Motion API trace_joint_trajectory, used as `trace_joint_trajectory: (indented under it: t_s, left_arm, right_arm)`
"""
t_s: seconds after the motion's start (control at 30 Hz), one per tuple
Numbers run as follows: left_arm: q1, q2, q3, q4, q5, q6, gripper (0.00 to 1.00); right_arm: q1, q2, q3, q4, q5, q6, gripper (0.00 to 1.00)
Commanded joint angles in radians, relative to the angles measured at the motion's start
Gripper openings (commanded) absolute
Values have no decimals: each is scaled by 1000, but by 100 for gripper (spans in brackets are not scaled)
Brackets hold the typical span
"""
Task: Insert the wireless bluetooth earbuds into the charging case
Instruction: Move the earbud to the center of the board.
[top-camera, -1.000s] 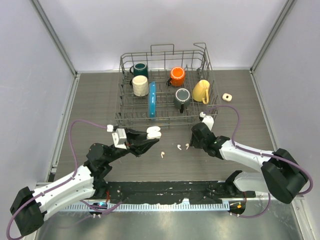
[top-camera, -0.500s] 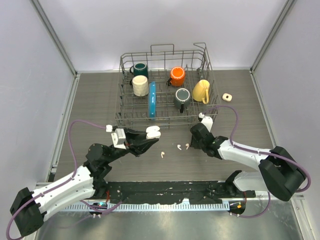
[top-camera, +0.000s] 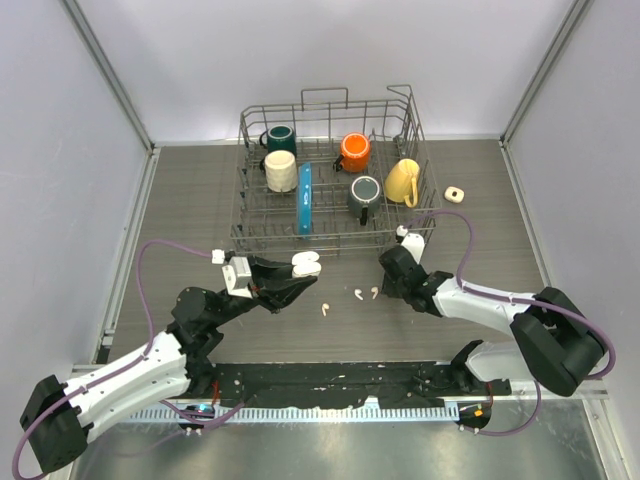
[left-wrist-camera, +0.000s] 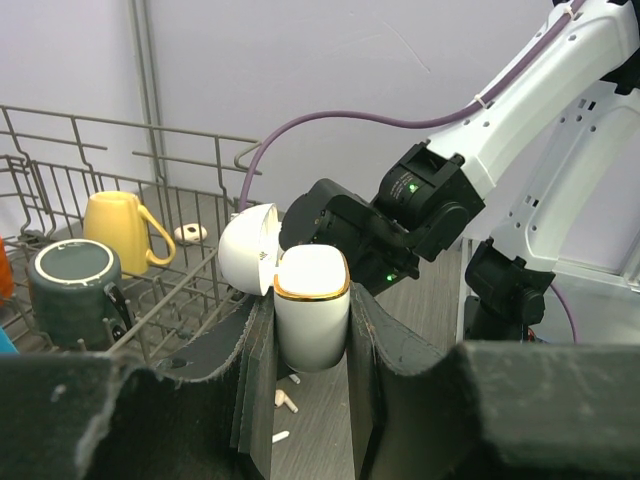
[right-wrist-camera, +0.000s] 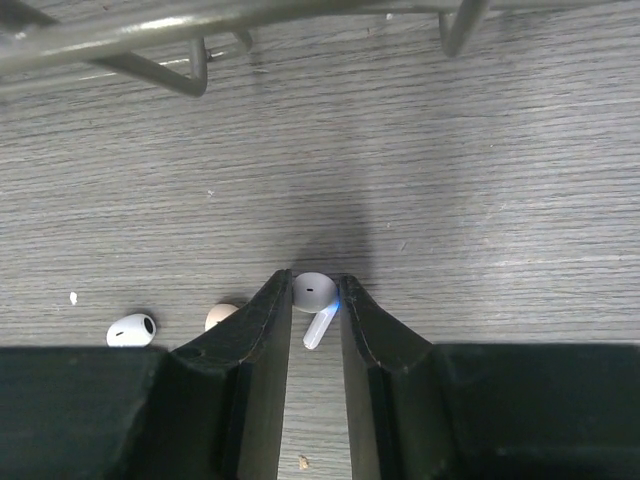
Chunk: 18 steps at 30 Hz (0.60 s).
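My left gripper (top-camera: 300, 272) is shut on a white charging case (top-camera: 306, 264) and holds it above the table. In the left wrist view the case (left-wrist-camera: 311, 305) stands upright between the fingers, its lid (left-wrist-camera: 245, 250) open to the left. Three white earbuds lie on the table, one (top-camera: 324, 309) alone and two (top-camera: 358, 294) (top-camera: 375, 292) side by side. My right gripper (top-camera: 384, 286) is low on the table beside the rightmost one. In the right wrist view its fingertips pinch a fourth earbud (right-wrist-camera: 315, 292) at table level, with two others (right-wrist-camera: 132, 329) (right-wrist-camera: 222, 315) to the left.
A wire dish rack (top-camera: 330, 235) stands just behind both grippers, holding several mugs and a blue plate (top-camera: 304, 199). Its lower wires (right-wrist-camera: 150, 40) run close above the right gripper. A small cream ring (top-camera: 455, 194) lies at the right of the rack.
My right arm has edged slightly down and its gripper has closed further. The left arm and the case have not moved.
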Motion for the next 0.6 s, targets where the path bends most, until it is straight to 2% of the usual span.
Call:
trace_joint_trajectory:
  t_s: [0.0, 0.17, 0.43, 0.57]
  left_arm:
    - [-3, -8, 0, 34, -10, 5, 0]
    - [-3, -11, -1, 34, -11, 4, 0]
    - [-5, -11, -3, 32, -13, 2, 0]
    - [-5, 0, -1, 37, -8, -1, 0]
  right_arm:
    - [-4, -9, -2, 5, 9, 11, 28]
    - [-2, -54, -28, -15, -32, 9, 24]
    - [19, -201, -94, -77, -137, 36, 23]
    - [33, -206, -100, -119, -174, 26, 24]
